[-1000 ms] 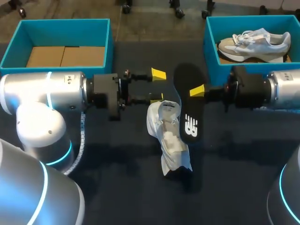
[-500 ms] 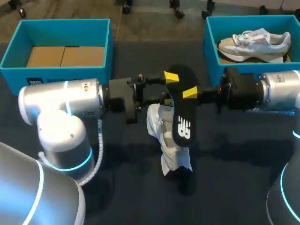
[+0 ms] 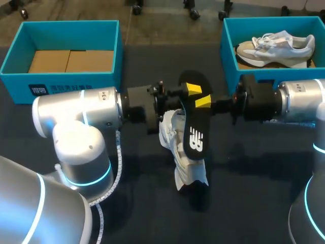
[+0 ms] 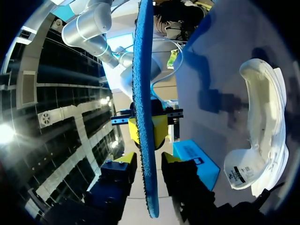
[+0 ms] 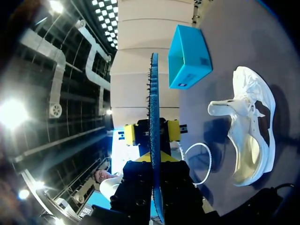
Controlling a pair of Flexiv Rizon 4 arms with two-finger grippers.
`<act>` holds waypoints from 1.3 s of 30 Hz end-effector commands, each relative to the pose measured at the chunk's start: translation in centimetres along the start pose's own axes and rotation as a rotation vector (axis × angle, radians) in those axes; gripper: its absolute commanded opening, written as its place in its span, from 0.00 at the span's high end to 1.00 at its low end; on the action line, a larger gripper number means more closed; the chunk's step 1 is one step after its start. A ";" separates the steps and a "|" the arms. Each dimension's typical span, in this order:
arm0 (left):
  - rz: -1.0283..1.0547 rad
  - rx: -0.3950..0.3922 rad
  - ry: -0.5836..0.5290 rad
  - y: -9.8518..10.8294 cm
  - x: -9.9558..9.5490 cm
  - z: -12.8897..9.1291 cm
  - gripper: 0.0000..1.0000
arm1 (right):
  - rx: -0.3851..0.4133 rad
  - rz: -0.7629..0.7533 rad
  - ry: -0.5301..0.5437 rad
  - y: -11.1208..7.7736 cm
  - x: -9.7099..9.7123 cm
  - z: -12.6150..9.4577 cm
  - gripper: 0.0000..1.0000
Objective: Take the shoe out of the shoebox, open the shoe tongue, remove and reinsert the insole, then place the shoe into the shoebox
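Right gripper (image 3: pixel 203 101) clamped the single insole (image 3: pixel 195 137); left gripper (image 3: pixel 192 89) straddled it, fingers parted. Two shoes: white shoe (image 3: pixel 180 150) on table (image 3: pixel 244 203), beige shoe (image 3: pixel 279 46) in right shoebox (image 3: pixel 226 56); left shoebox (image 3: pixel 66 23) far left.

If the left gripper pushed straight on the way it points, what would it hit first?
Probably the right gripper, facing it head-on and shut on the insole that runs edge-on between them; the gap between them is unclear.

The long black insole (image 3: pixel 195 124) is matt on top, its blue underside (image 4: pixel 144 117) rough and fuzzy. The white cloth shoe (image 3: pixel 180 147) has a smooth moulded sole. The teal cardboard shoebox (image 3: pixel 71 23) is matt, with bare brown card inside. The silver left arm (image 3: pixel 76 109) has a smooth, glossy casing; the dark table (image 3: pixel 244 193) is matt.
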State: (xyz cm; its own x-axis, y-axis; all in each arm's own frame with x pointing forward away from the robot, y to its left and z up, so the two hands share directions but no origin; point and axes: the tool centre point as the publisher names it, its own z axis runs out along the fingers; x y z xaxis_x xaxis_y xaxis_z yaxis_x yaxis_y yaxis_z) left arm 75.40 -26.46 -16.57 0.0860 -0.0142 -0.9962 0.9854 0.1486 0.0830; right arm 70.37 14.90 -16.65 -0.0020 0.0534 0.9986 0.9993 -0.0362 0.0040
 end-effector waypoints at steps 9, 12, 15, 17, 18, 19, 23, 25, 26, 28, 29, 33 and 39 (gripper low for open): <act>-0.036 0.000 -0.003 -0.7 0.7 0.4 1.00 | -0.001 -0.002 0.003 0.0 -0.1 -0.1 1.00; -0.066 0.000 0.000 -0.8 0.8 0.4 1.00 | -0.023 -0.009 -0.001 -0.2 -0.4 -0.7 0.00; -0.094 0.001 0.003 -1.0 0.9 0.3 1.00 | -0.042 -0.022 -0.010 -0.4 -0.6 -1.4 0.00; -0.138 0.008 0.008 -1.5 1.0 0.0 1.00 | -0.073 -0.055 -0.030 -0.7 -0.7 -2.6 0.00; -0.150 0.011 0.011 -1.7 1.0 0.0 1.00 | -0.079 -0.064 -0.037 -0.8 -0.7 -2.8 0.00; -0.153 0.012 0.012 -1.7 1.0 -0.1 1.00 | -0.081 -0.071 -0.040 -0.8 -0.7 -3.0 0.00; -0.225 0.038 0.027 -3.0 1.0 -0.6 1.00 | -0.122 -0.124 -0.138 -1.2 -0.9 -5.3 0.00; -0.245 0.049 0.033 -3.6 1.1 -0.9 1.00 | -0.119 -0.145 -0.204 -1.2 -1.0 -5.8 0.00; -0.268 0.048 0.035 -3.8 1.1 -1.0 1.00 | -0.120 -0.174 -0.261 -1.2 -1.0 -6.1 0.00; -0.296 0.055 0.043 -4.4 1.0 -1.4 1.00 | -0.110 -0.206 -0.337 -1.2 -1.2 -6.5 0.00; -0.307 0.057 0.045 -4.6 1.0 -1.6 1.00 | -0.099 -0.236 -0.342 -1.2 -1.3 -6.7 0.00; -0.345 0.056 0.049 -5.4 0.6 -2.1 1.00 | -0.063 -0.305 -0.404 -1.3 -1.7 -7.0 0.00; -0.433 0.063 0.057 -6.6 0.1 -2.8 1.00 | -0.007 -0.497 -0.439 -1.8 -1.6 -7.5 0.00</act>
State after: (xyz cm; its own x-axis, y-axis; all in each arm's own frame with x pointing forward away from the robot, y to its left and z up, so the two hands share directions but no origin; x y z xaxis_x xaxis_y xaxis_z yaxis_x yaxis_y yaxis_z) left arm 69.49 -25.61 -17.50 -0.3374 -0.0144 -0.9412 0.9385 0.0730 -0.3375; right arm 68.82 7.89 -18.27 -0.4062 0.4572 0.7912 0.9015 0.0591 0.4287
